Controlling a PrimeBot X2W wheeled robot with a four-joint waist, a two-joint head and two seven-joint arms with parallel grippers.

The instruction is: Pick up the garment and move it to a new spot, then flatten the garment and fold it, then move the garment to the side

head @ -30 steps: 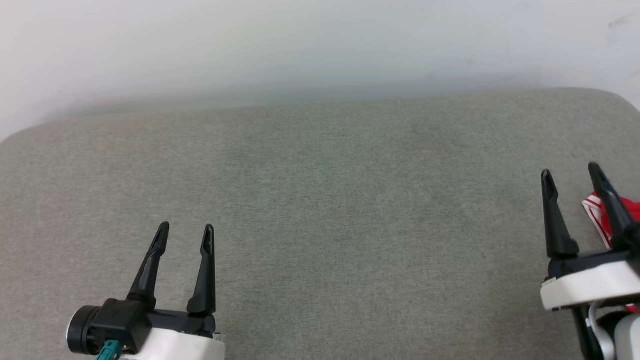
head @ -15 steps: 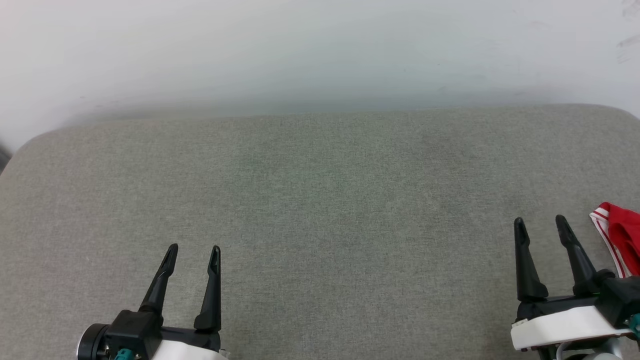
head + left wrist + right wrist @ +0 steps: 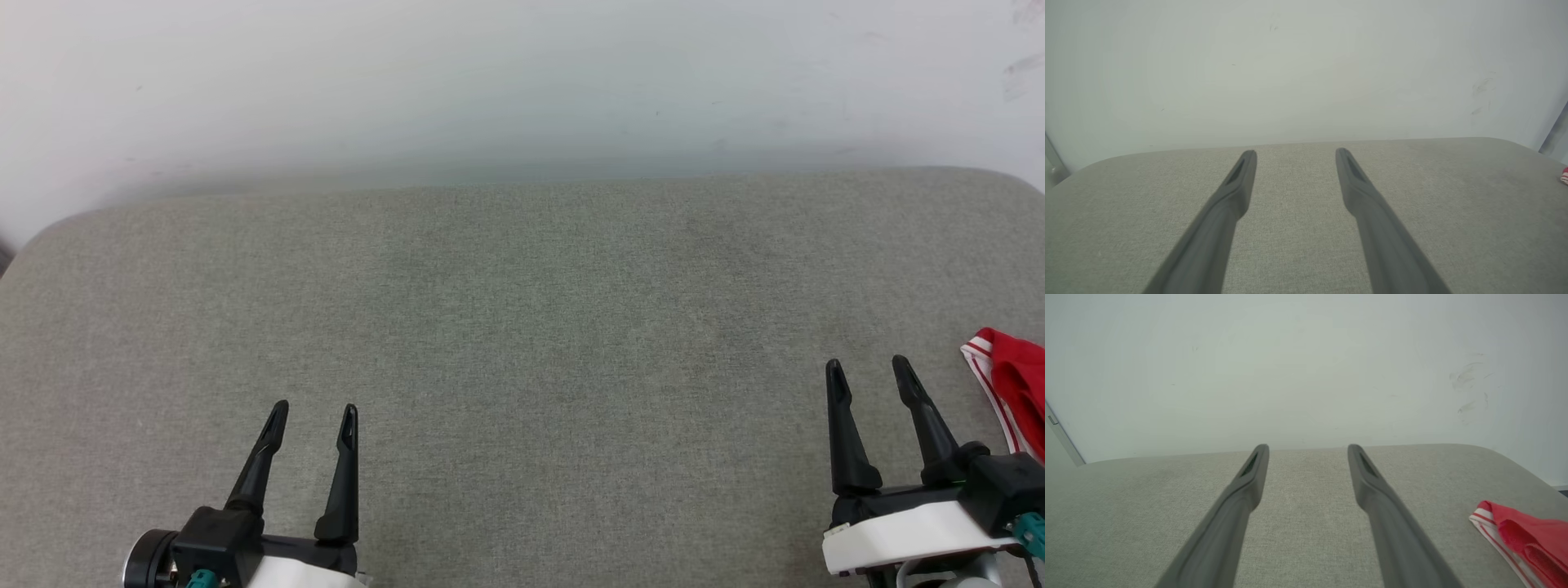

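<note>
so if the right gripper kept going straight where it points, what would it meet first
The way looks free: the right gripper points across the grey padded surface toward the wall, depth unclear. The garment lies off to its right.

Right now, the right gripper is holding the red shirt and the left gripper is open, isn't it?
Not quite. The right gripper is open too, holding nothing; the red shirt lies beside it, as the head view shows. The left gripper is open.

The red jersey garment [image 3: 1016,382] lies on the grey fabric surface [image 3: 522,327] at four o'clock. The right gripper [image 3: 866,364] is near it at five, the left gripper [image 3: 317,408] at seven.
</note>
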